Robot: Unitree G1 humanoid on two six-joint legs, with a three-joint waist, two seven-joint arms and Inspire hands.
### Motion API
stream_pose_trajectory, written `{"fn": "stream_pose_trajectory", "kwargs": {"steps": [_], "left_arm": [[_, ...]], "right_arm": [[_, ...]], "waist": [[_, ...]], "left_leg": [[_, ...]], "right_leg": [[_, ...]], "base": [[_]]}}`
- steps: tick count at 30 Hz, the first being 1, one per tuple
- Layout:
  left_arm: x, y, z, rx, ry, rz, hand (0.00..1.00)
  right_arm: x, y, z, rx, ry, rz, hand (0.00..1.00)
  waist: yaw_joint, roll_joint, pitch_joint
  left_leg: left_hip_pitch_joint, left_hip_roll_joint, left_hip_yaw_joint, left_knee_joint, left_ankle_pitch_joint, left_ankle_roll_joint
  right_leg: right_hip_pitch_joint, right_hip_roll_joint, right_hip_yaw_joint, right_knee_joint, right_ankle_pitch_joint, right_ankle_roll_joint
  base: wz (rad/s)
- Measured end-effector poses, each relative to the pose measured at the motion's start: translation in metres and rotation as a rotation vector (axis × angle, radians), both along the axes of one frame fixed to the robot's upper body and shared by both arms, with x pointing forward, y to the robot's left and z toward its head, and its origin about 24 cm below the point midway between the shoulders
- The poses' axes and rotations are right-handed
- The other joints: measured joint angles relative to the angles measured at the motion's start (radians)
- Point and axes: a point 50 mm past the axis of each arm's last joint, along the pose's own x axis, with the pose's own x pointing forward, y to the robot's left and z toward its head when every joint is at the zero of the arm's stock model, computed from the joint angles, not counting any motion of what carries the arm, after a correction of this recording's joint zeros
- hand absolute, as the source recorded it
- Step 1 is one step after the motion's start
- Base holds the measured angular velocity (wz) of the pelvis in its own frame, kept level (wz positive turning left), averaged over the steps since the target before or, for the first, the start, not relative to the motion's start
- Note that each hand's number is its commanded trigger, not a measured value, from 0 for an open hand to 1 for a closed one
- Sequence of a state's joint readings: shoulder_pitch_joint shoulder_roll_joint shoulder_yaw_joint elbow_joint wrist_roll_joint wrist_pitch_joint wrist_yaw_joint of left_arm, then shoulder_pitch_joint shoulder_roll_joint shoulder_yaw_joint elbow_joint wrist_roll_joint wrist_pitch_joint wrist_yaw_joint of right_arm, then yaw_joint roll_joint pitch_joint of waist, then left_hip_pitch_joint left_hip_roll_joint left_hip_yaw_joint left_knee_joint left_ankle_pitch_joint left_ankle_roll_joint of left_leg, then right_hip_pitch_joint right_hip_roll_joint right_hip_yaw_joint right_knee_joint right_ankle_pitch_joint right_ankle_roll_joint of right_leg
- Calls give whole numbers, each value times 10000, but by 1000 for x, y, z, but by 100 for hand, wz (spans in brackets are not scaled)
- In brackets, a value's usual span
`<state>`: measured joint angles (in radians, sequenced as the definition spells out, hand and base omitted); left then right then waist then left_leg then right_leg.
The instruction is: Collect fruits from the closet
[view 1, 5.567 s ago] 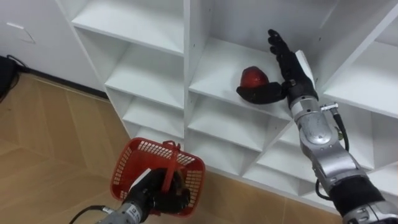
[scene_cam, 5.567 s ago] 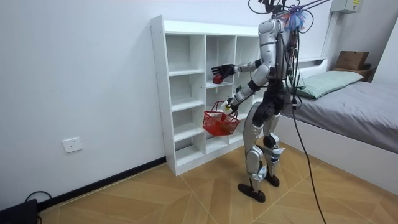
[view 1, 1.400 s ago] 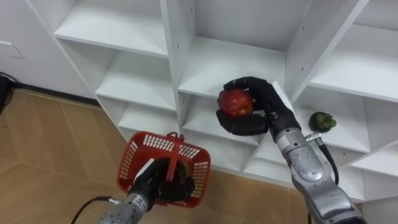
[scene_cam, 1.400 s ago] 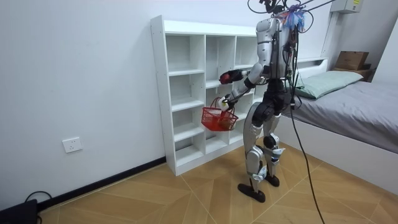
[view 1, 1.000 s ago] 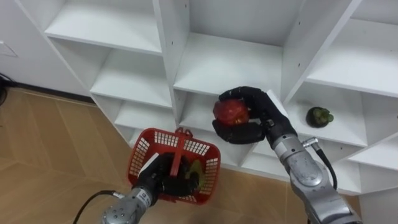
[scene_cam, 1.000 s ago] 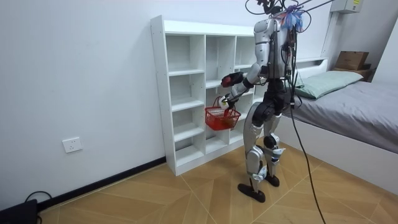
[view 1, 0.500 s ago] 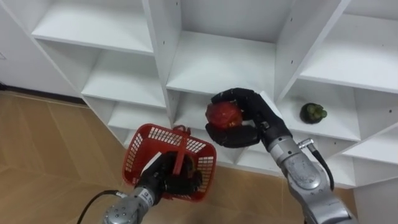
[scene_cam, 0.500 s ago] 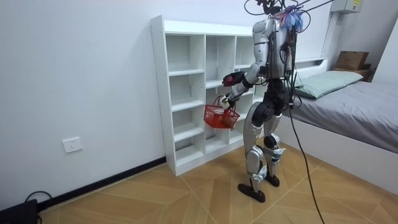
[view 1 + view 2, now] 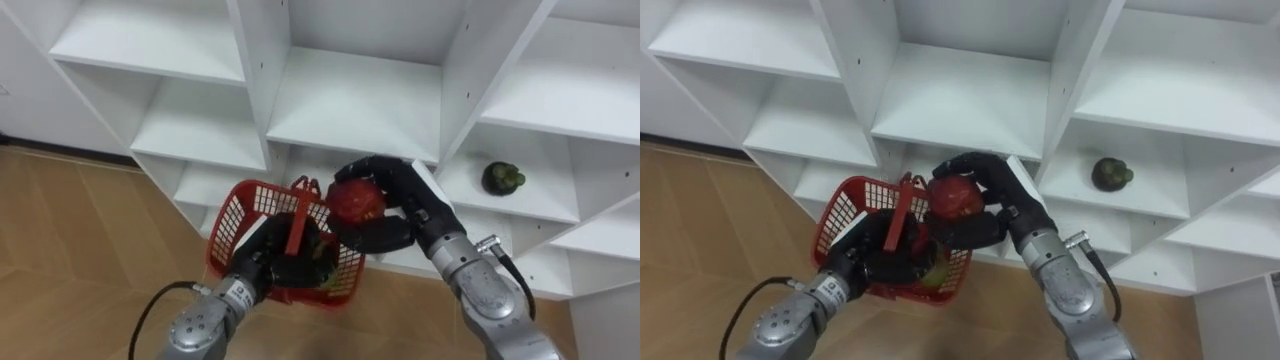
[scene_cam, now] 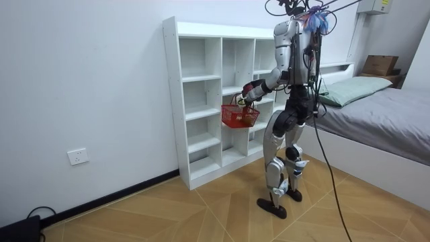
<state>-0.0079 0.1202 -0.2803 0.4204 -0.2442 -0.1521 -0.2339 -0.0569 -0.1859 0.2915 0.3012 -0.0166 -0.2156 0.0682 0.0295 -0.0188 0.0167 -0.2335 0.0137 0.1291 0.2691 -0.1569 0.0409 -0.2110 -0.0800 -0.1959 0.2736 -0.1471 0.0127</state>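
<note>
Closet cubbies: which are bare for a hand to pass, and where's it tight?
Bare: the middle shelf above the right robot hand, and the left-column shelves. The dark green fruit leaves room beside it. Crowded: the red basket, with the left robot hand on its handle and the red fruit held at its rim.

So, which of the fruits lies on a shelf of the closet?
The dark green fruit, in the compartment on the right. The red fruit is gripped in the right hand at the rim of the red basket, which the left hand holds.
</note>
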Motion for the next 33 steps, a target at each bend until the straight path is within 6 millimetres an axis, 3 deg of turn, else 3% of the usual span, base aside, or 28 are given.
{"fn": "stream_pose_trajectory", "kwargs": {"steps": [33], "left_arm": [[4, -1, 16, -1489, -358, -184, 100]], "right_arm": [[1, -4, 3, 893, -57, -298, 100]], "waist": [[-282, 48, 0]], "left_leg": [[23, 72, 121, 33, -12, -27]], "right_leg": [[-14, 45, 44, 6, 22, -37]], "base": [[0]]}}
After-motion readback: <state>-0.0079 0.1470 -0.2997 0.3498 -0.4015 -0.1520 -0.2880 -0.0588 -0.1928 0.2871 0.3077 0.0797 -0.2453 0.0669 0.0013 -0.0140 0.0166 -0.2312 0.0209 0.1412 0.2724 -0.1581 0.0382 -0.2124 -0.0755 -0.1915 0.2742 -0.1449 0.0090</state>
